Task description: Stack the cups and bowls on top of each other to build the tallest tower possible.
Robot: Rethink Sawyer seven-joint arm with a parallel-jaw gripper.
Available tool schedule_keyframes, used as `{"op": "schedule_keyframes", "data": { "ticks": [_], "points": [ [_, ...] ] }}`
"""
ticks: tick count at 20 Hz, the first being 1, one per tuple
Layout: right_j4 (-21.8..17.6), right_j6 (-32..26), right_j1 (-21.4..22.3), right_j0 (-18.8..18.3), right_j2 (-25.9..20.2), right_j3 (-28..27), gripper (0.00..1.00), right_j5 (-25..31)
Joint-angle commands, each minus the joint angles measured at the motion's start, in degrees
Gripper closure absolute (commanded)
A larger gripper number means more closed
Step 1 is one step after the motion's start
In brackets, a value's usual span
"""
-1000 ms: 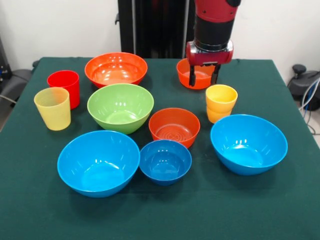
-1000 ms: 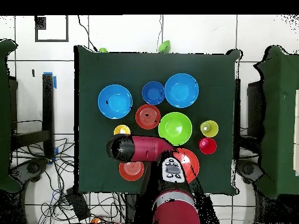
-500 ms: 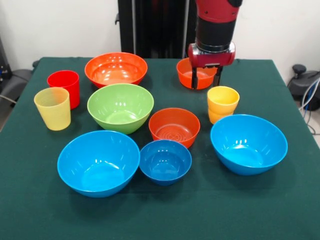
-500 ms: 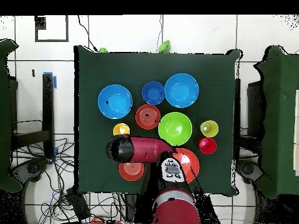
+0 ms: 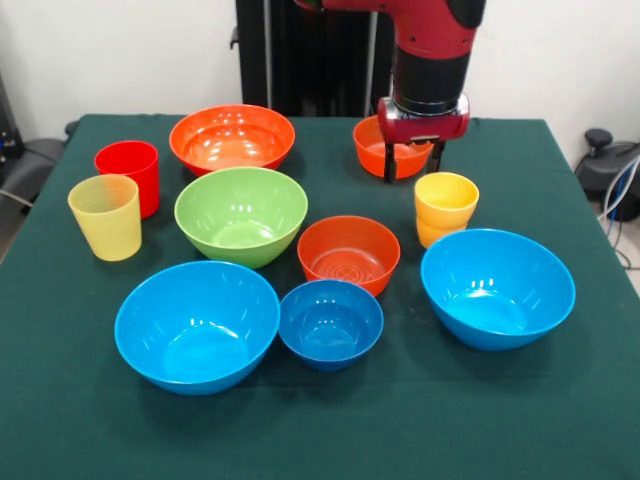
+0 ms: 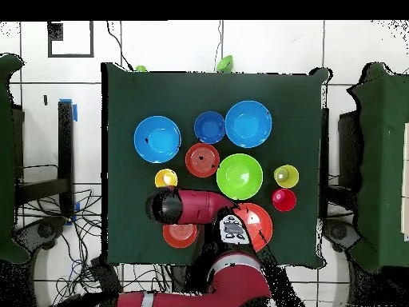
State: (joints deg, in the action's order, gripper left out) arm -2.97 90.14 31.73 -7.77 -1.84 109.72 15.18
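Front view, largest first.

Bench [image 5: 560, 400]: covered in matte dark green cloth, soft-looking, some grip expected under the ware.

Arm [image 5: 432, 50]: red and black, hanging over the far right of the bench.

Large bowls: two light blue bowls, near left [image 5: 197, 325] and near right [image 5: 497, 287]; green bowl [image 5: 241, 215] at centre left; large orange bowl [image 5: 232, 138] far left. All round, glossy hard plastic, thin-rimmed, steep curved walls. Standing apart, none stacked; no tower begun.

Small bowls: orange bowl [image 5: 348, 254] at centre, ribbed rings on its floor; dark blue bowl [image 5: 330, 323] just nearer, rims almost touching; far orange bowl [image 5: 370, 145] partly hidden behind the claw.

Cups: red cup [image 5: 128, 172] and pale translucent yellow cup [image 5: 105, 216] at left, close together; shorter yellow-orange nested pair [image 5: 445, 207] at right. Tapered, handleless, smooth.

Claw [image 5: 412, 165]: fingers spread, pinching nothing, hanging at the near rim of the far orange bowl, just beyond the nested pair.

Risks, as judged:
- Slick curved rim liable to skate out of a thin pinch, tipping or spinning the bowl.
- Nested pair close enough to be clipped and toppled on a careless descent.
- Crowded centre: dragging one bowl likely to shove its neighbours.
- Light plastic prone to bouncing if dropped rather than placed.
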Motion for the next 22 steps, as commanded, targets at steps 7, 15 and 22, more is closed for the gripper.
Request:
{"op": "schedule_keyframes", "data": {
  "ticks": [7,15,22],
  "points": [
    [-1.1,4.6,7.2,1.4,-4.2,2.6,0.0,7.4],
    [-0.2,4.1,12.0,1.8,-4.0,2.5,0.0,16.0],
    [-1.5,4.1,14.2,2.3,-2.9,1.1,0.0,17.8]
  ]
}}
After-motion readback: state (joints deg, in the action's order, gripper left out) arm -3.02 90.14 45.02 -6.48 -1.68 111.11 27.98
